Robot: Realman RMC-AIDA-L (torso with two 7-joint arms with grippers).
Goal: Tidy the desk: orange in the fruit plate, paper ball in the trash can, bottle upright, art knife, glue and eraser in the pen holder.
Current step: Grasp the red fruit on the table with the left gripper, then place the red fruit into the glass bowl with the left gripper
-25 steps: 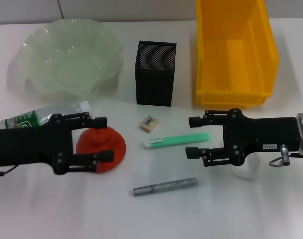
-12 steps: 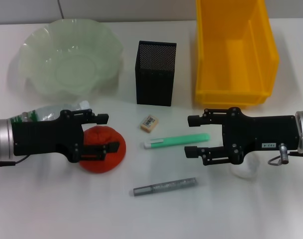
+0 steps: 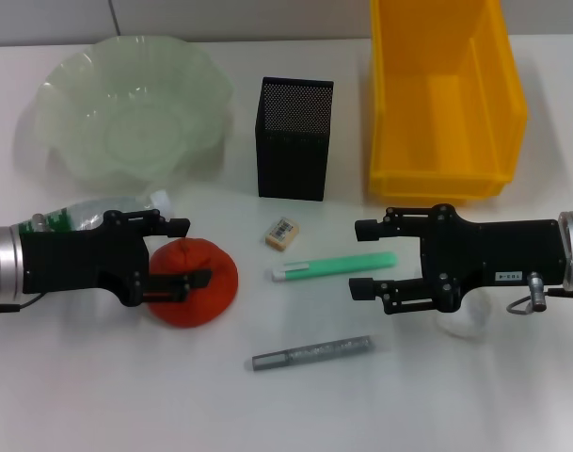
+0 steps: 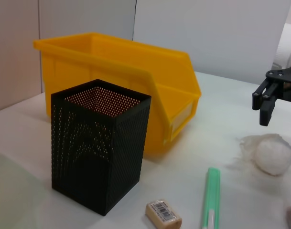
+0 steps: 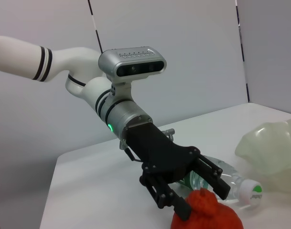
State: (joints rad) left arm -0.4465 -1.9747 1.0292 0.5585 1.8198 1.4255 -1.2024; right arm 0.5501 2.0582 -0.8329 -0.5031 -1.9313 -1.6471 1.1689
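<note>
The red-orange orange (image 3: 199,290) lies at the front left. My left gripper (image 3: 186,252) is open, its fingers straddling the fruit's upper part; the right wrist view shows this gripper (image 5: 203,200) over the orange (image 5: 207,217). Behind that arm the bottle (image 3: 98,211) lies on its side. My right gripper (image 3: 363,258) is open high above the end of a green stick (image 3: 333,266). The paper ball (image 3: 461,326) is half hidden under it. The eraser (image 3: 281,234) lies in front of the pen holder (image 3: 295,138). A grey stick (image 3: 311,353) lies nearer me. I cannot tell which stick is the glue and which the art knife.
The fruit plate (image 3: 55,94) stands at the back left and the yellow trash can (image 3: 446,94) at the back right. In the left wrist view the pen holder (image 4: 100,148), trash can (image 4: 135,62), eraser (image 4: 163,214) and paper ball (image 4: 273,155) show.
My left gripper has drawn back to the left over the orange and its fingers stand closer together. The right arm has not moved.
</note>
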